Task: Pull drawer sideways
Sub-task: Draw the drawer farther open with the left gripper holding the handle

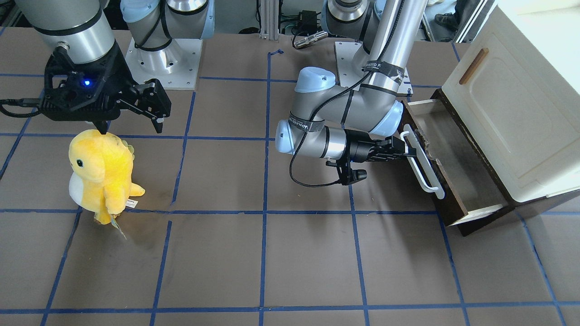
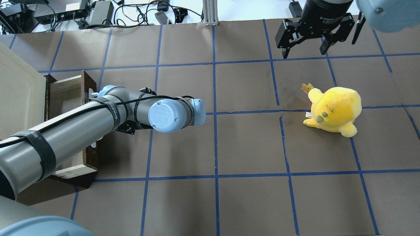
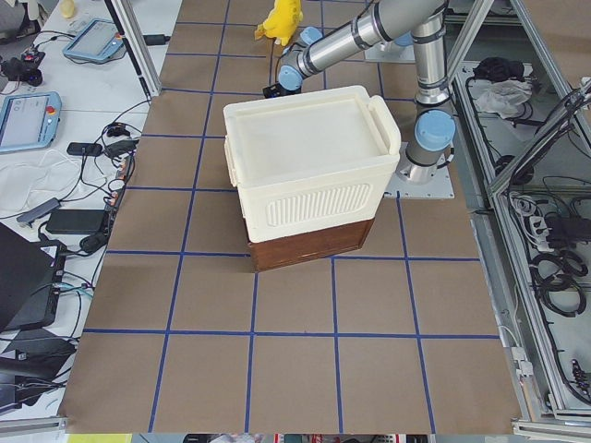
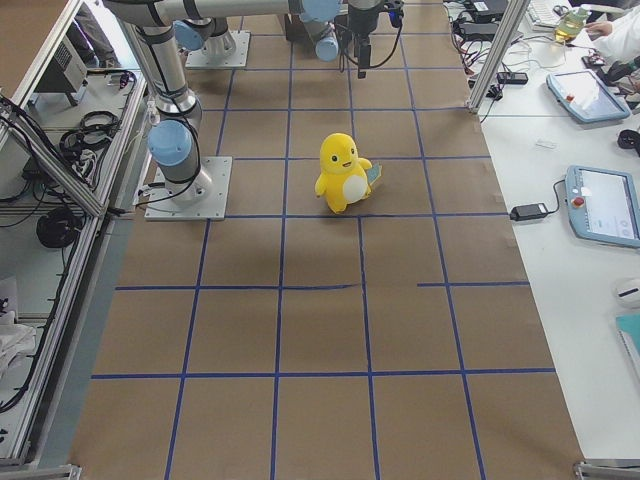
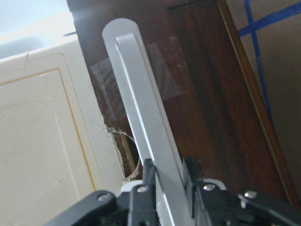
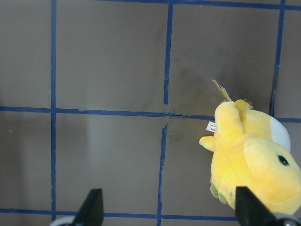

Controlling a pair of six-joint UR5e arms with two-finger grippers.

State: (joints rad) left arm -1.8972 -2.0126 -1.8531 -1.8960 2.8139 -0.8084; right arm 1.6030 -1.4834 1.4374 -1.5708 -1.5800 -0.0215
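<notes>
Counting one drawer (image 1: 460,163), slid partway out from the bottom of the single cream cabinet (image 1: 512,113), with one long white bar handle (image 1: 425,168) across its dark brown front. Two arms on the bench (image 1: 272,262). Left end effector (image 1: 404,149) right in front of the cabinet, pinching that handle from both sides. Right end effector (image 1: 130,126) spread wide with nothing in it, well apart from the cabinet, hanging over one yellow plush (image 1: 102,174). Probably not touching the plush, hard to call from these angles. Plush standing upright, also far from the cabinet.
</notes>
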